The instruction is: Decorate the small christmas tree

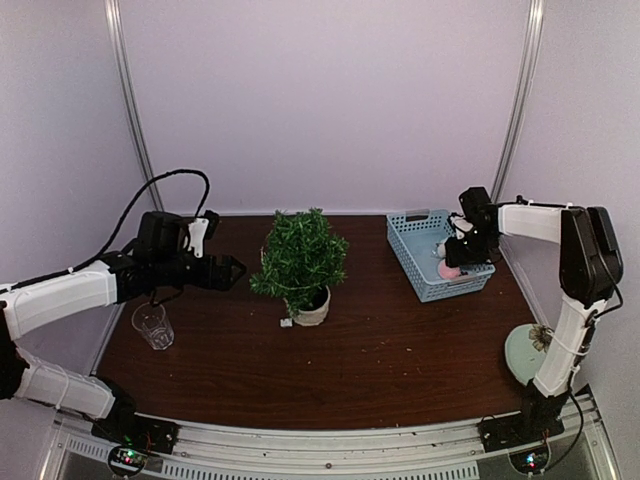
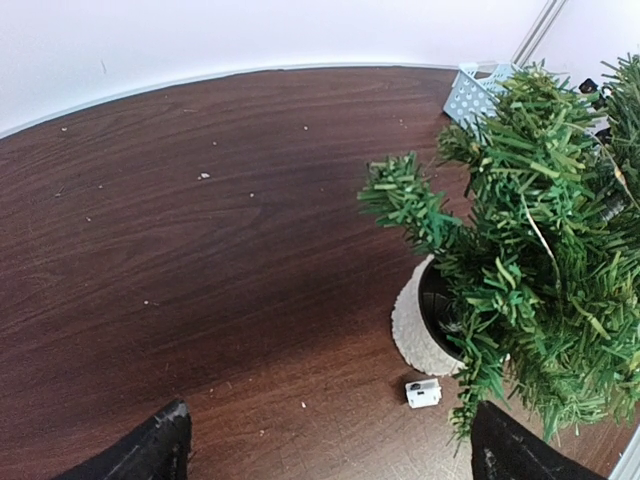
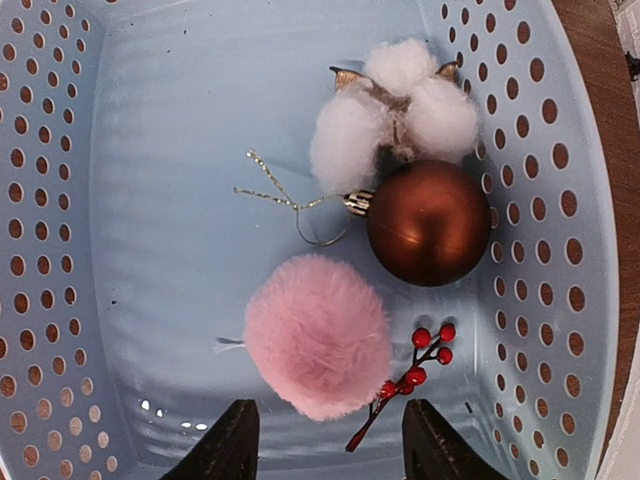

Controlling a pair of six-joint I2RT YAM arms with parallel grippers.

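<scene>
The small christmas tree [image 1: 300, 255] stands mid-table in a white pot [image 1: 313, 308]; the left wrist view shows the tree [image 2: 540, 250] bare of ornaments. My left gripper [image 1: 235, 270] hovers left of it, open and empty [image 2: 330, 455]. My right gripper [image 1: 452, 255] reaches down into the light-blue basket [image 1: 430, 250]. In the right wrist view it [image 3: 330, 440] is half open, its fingertips flanking the near edge of a pink pompom [image 3: 318, 335] without touching it. A red berry sprig [image 3: 415, 375], a brown bauble [image 3: 428, 222] and white cotton puffs [image 3: 395, 110] also lie in the basket [image 3: 170, 150].
A clear glass [image 1: 152, 325] stands at the left, below my left arm. A small white box [image 2: 423, 392] lies on the table by the pot. A pale round plate [image 1: 525, 352] sits near the right arm's base. White walls close off the back and sides.
</scene>
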